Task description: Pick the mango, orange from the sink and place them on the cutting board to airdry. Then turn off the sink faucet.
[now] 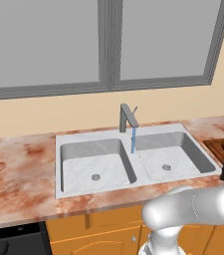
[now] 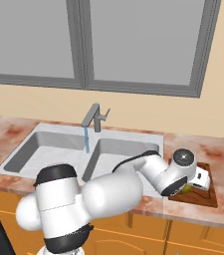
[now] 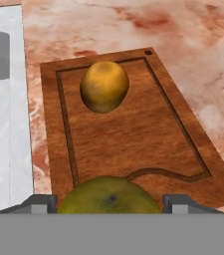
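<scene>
The orange (image 3: 104, 85) lies on the cutting board (image 3: 133, 134); the gripper (image 3: 108, 201) pinches the mango (image 3: 108, 196) above it, and the sink faucet (image 1: 127, 117) is running

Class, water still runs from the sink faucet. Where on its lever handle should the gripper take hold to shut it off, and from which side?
Grip the lever handle near its free tip, with the jaws across its thin width. It sticks up and out from the right side of the sink faucet, clear of the spout. The wall stands behind it, so an approach from the front and above looks best.
</scene>
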